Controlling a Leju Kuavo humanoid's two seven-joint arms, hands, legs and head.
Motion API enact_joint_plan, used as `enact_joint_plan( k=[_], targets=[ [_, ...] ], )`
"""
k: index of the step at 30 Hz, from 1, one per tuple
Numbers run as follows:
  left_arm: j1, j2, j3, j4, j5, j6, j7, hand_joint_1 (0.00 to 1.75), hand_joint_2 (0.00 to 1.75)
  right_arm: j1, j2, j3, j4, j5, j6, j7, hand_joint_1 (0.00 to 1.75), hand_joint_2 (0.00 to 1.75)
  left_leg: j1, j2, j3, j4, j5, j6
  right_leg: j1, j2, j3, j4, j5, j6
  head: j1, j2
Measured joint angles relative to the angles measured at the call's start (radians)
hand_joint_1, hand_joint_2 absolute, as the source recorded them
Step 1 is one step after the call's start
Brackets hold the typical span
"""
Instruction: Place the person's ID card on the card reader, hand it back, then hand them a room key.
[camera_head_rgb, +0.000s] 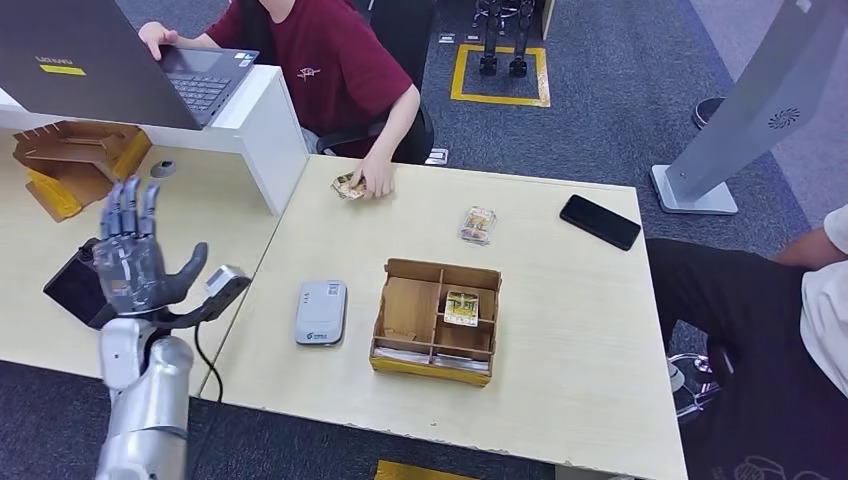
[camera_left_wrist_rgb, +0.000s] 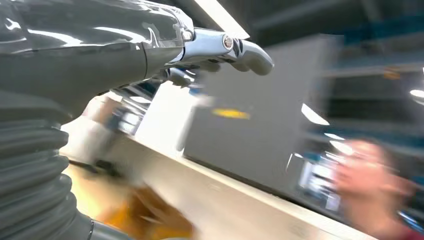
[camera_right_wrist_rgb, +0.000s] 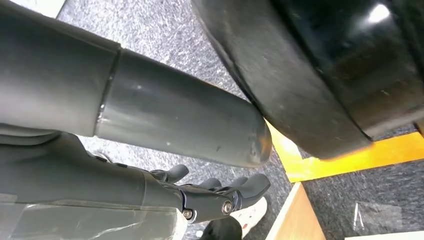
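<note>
Over at the far edge of the worktop (camera_head_rgb: 560, 400), the person's hand (camera_head_rgb: 376, 178) is resting on the ID card (camera_head_rgb: 347, 186), which lies flat right by the far left corner. That's my target, and honestly it's an awkward one: thin, stiff, light and probably slick, lying flush on the wood with nothing to get under. My guess is I either take it by an edge straight from their fingers or slide it to the lip of the worktop and pinch it there.

My left robot hand (camera_head_rgb: 132, 255) is raised off the near left corner, fingers spread and pointing up, holding nothing. My right robot hand (camera_right_wrist_rgb: 210, 197) hangs down by my side over the carpet, fingers loosely apart, nothing in it either.

The card reader (camera_head_rgb: 321, 312) sits near the left edge, just beside the wooden tray (camera_head_rgb: 384, 320), which has a room key (camera_head_rgb: 461, 306) in one compartment. Another card (camera_head_rgb: 478, 224) and a black phone (camera_head_rgb: 599, 221) lie toward the far right.

The surface is pale smooth laminate, so cards will skate. Grey carpet all round, with a second person seated off the right edge.
</note>
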Motion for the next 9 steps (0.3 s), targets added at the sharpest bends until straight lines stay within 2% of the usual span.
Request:
enact_joint_plan(
  k=[2, 4, 7, 9],
  targets=[
    [0.025, 0.020, 0.163, -0.002, 0.068, 0.000, -0.068, 0.00, 1.75, 0.005, 0.000, -0.004, 0.008, -0.006, -0.011, -0.009, 0.00, 0.00, 0.000, 0.001, 0.001, -0.001, -0.001, -0.001, 0.000, 0.001, 0.000, 0.000, 0.000, 0.000, 0.000, 0.000],
    [0.061, 0.046, 0.291, -0.002, 0.133, 0.000, -0.085, 0.00, 1.75, 0.009, 0.000, -0.010, 0.018, -0.012, -0.024, -0.019, 0.00, 0.00, 0.000, 0.001, 0.001, -0.001, -0.001, -0.002, 0.000, 0.002, 0.000, 0.000, -0.001, -0.001, 0.000, 0.000],
    [0.130, 0.077, 0.422, -0.006, 0.206, 0.000, -0.091, 0.00, 1.75, 0.013, 0.000, -0.019, 0.036, -0.021, -0.044, -0.035, 0.00, 0.00, 0.000, 0.000, 0.000, -0.001, -0.001, -0.002, 0.000, 0.000, 0.000, 0.000, -0.002, -0.001, 0.000, 0.000],
    [0.165, 0.085, 0.470, -0.014, 0.228, -0.001, -0.092, 0.00, 1.75, 0.013, 0.000, -0.023, 0.044, -0.027, -0.055, -0.045, 0.00, 0.00, 0.000, 0.000, 0.000, -0.001, -0.002, -0.002, 0.000, 0.000, 0.000, 0.000, -0.002, -0.001, 0.000, 0.000]
  ],
)
